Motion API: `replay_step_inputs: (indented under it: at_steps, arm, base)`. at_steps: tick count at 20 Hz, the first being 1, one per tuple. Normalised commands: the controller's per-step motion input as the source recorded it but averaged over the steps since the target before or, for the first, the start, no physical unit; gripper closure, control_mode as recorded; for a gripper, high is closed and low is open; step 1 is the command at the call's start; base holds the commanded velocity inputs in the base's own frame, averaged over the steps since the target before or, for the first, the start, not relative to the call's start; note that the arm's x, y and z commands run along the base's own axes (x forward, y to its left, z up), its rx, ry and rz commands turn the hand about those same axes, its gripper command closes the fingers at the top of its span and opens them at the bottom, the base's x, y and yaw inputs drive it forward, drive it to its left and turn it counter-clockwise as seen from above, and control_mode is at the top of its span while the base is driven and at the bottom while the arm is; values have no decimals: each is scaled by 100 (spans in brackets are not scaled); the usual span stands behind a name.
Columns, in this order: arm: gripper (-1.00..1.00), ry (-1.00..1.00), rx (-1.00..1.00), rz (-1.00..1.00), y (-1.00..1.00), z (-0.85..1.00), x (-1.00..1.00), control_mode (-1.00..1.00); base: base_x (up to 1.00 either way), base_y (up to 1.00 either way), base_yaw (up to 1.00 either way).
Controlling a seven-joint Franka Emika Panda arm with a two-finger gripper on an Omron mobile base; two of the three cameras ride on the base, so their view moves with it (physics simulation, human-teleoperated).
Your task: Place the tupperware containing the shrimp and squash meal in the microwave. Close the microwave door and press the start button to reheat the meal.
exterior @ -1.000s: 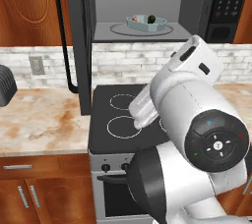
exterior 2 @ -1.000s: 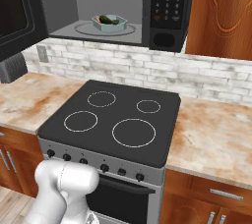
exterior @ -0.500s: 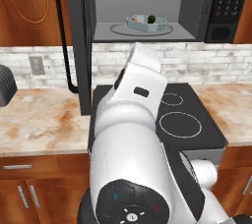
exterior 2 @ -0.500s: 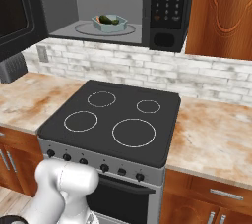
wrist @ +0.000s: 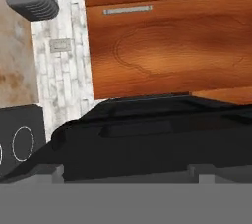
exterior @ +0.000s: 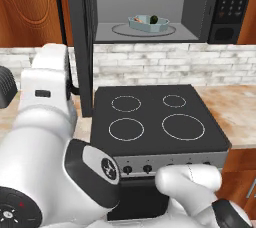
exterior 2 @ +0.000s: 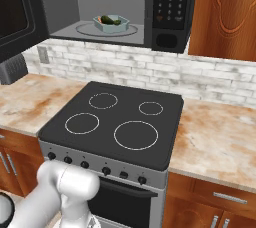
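I'm judging the loading done: the tray (exterior: 148, 23) is sitting on the round glass turntable (exterior 2: 106, 30) inside the microwave (exterior: 150, 7), holding shrimp (exterior 2: 103, 20) and squash (exterior: 154, 19). I'm lining up the door-closing step; my gripper's jaws are spread wide, holding nothing. Next I'm needing to push the glossy black door (exterior: 82, 37) shut.

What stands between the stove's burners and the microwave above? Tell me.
In the right base view, a strip of white brick backsplash lies between the stove and the microwave, whose tupperware sits inside.
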Motion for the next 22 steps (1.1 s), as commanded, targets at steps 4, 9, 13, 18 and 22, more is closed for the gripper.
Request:
replay_step_inputs:
  at_steps: [4,9,13,18,22]
  arm:
    - [-100,7,-15,-13,25,0,68,-100]
    - [-100,13,-16,-17,8,0,84,-100]
    - [-100,14,-20,-20,13,0,76,-100]
    - [-100,2,-12,-35,-28,0,7,-100]
    - [-100,0,0,-33,-93,0,0,-100]
  base:
    - [0,0,0]
    - [0,0,0]
    - [0,0,0]
    - [0,0,0]
    - [0,0,0]
